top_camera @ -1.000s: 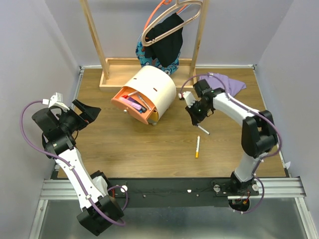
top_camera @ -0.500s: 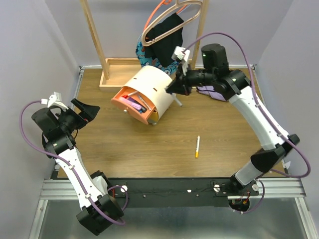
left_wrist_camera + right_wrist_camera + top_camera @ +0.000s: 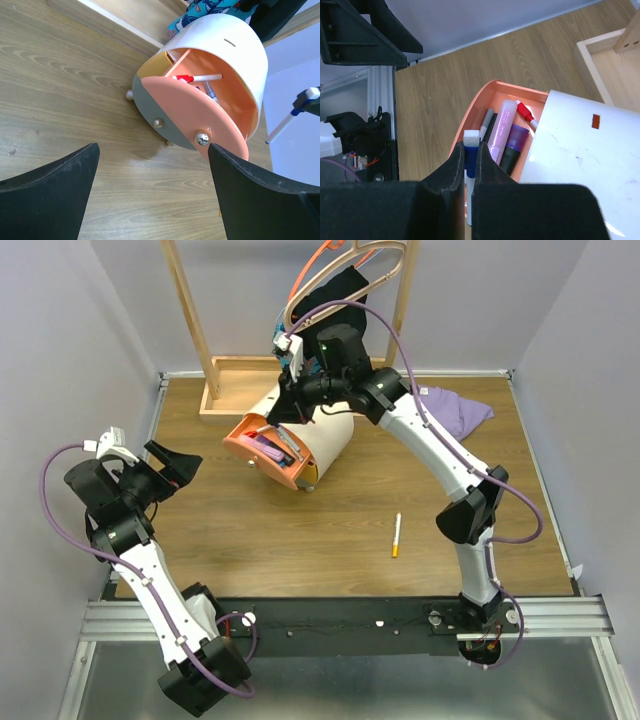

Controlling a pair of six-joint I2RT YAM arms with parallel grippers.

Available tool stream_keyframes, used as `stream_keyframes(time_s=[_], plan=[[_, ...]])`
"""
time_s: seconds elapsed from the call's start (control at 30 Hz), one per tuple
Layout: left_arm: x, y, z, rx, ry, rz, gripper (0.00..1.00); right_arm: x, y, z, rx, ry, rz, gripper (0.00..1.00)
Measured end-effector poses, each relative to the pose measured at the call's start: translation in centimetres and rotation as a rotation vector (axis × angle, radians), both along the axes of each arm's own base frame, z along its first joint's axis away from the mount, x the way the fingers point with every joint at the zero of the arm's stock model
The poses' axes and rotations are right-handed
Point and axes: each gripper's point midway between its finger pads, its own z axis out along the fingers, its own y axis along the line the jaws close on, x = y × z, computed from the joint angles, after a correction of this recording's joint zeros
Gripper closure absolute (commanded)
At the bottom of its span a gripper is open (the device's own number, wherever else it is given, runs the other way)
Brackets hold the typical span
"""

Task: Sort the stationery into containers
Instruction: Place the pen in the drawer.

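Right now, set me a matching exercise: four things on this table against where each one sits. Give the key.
Things
1. blue-and-white marker
2. orange-tipped pen
3. red-capped pen
4. purple cloth

Places
A. inside the open orange drawer
B. lying alone on the bare table, near side
C. far right part of the table
D. clamped in the right end effector

Pairs: 1-D, 2-B, 3-A, 4-C

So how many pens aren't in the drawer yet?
2: a white orange-tipped pen lying on the table, and a blue-and-white marker held in the right end effector above the open orange drawer. Others could be hidden.
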Motion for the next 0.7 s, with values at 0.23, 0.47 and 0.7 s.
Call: stream_keyframes(time_s=[0.23,0.47,0.7], plan=[[-0.2,-0.1,-0.1,0.001,0.005,-0.001,0.01,-0.5,1.5,-1.0,-0.015,-0.002,0.002,0.95],[-0.2,-0.1,-0.1,0.000,0.006,-0.001,0.01,0.5,1.9,-1.8,-0.035,-0.038,-0.037,0.80],[-0.1,0.0,-0.1,-0.004,0.005,0.000,0.01,2.3,2.2,-4.1,-0.082,-0.056,-0.085,0.53]])
